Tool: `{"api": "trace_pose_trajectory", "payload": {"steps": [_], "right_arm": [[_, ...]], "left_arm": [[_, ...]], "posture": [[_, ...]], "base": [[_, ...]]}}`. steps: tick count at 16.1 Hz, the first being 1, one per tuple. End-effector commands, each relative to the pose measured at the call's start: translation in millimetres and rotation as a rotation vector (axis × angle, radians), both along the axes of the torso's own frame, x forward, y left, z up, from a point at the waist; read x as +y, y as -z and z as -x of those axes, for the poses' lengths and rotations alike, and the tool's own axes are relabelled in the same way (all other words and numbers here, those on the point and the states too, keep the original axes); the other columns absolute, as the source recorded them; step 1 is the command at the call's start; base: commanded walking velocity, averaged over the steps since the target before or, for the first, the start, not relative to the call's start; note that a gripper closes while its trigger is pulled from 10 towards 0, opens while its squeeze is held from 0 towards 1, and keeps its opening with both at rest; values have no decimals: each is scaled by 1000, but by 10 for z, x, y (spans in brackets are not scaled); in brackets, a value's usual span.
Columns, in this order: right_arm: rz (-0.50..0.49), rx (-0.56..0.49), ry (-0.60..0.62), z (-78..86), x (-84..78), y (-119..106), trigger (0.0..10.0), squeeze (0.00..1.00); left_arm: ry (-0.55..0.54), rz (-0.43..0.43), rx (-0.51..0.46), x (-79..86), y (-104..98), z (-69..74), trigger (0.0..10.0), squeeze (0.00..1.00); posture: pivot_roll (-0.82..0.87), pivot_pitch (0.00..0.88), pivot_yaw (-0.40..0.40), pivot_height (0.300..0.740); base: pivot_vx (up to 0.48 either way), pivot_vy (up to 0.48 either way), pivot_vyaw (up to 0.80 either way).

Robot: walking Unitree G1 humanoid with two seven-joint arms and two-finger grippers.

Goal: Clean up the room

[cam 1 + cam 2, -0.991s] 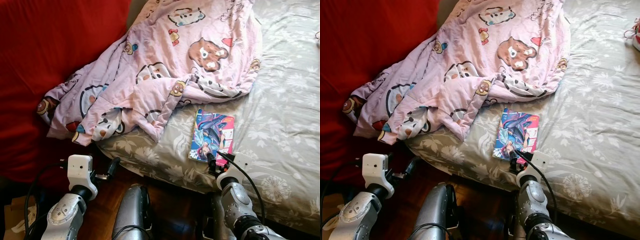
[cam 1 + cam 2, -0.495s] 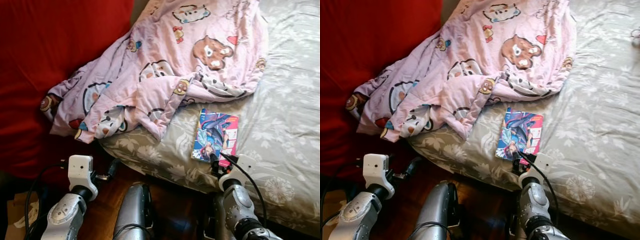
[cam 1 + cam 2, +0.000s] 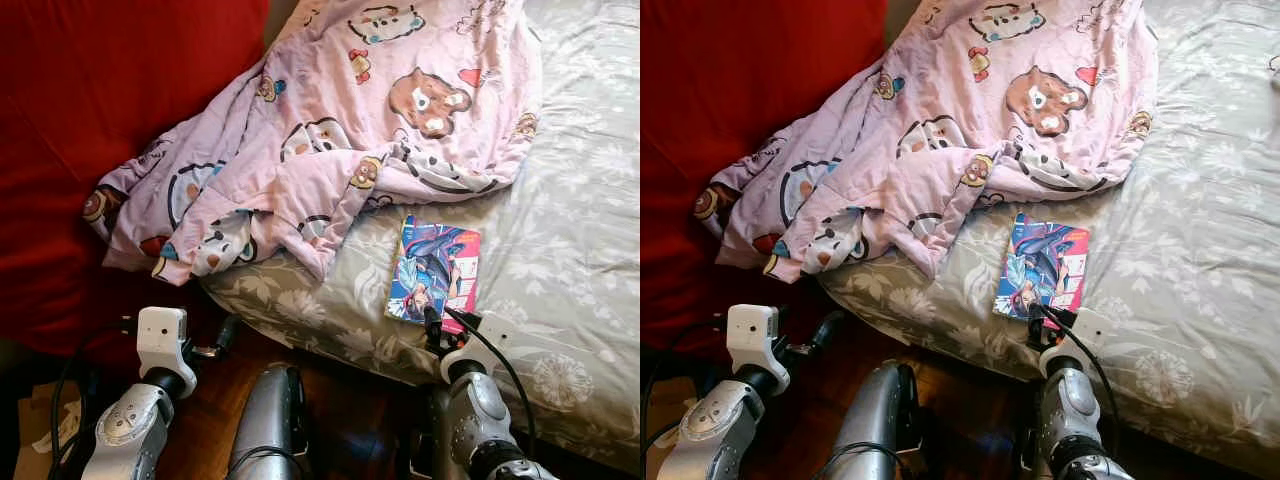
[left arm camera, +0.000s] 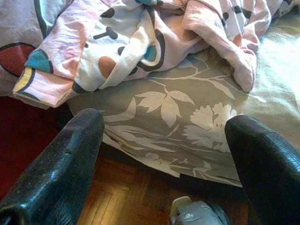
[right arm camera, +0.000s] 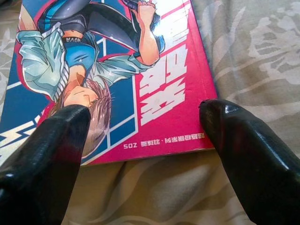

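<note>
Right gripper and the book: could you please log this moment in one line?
right gripper open at book edge | book flat on bed | left gripper open, idle

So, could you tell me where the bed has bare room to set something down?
The grey floral sheet lies bare right of the pink blanket and beyond the comic book. The blanket crowds the bed's left half.

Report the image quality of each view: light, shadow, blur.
Eye views: sharp, daylight on the blanket, deep shadow on the floor beneath the bed. Left wrist view: blanket crisp, near fingers soft. Right wrist view: comic book sharp, glare across its top, fingers blurred.
</note>
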State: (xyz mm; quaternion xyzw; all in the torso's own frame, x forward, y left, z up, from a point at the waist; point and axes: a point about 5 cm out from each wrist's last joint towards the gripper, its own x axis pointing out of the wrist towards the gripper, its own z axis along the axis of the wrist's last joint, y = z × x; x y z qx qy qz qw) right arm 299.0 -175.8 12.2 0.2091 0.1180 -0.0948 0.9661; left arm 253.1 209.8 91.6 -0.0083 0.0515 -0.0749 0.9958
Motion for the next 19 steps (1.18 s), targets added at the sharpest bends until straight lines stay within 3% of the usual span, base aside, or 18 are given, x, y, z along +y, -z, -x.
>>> {"api": "trace_pose_trajectory", "payload": {"steps": [1,10,13,16,19], "right_arm": [[-29,43,31,122,-10,124,10000,0],[-41,46,61,187,-75,169,10000,0],[-50,-14,95,135,-123,86,10000,0],[3,-85,97,59,-164,-41,10000,0],[64,2,102,110,-213,40,10000,0]], "left_arm": [[-8,-9,25,58,36,42,10000,0],[10,-9,16,12,21,9,10000,0],[9,-10,14,14,18,3,10000,0],[9,-11,10,14,14,-7,10000,0],[10,-10,10,8,14,-9,10000,0]], "posture": [[215,288,136,586],[214,284,138,586],[213,279,138,586],[212,277,136,586],[214,277,136,586]], "base": [[0,0,0],[0,0,0],[0,0,0],[0,0,0],[0,0,0]]}}
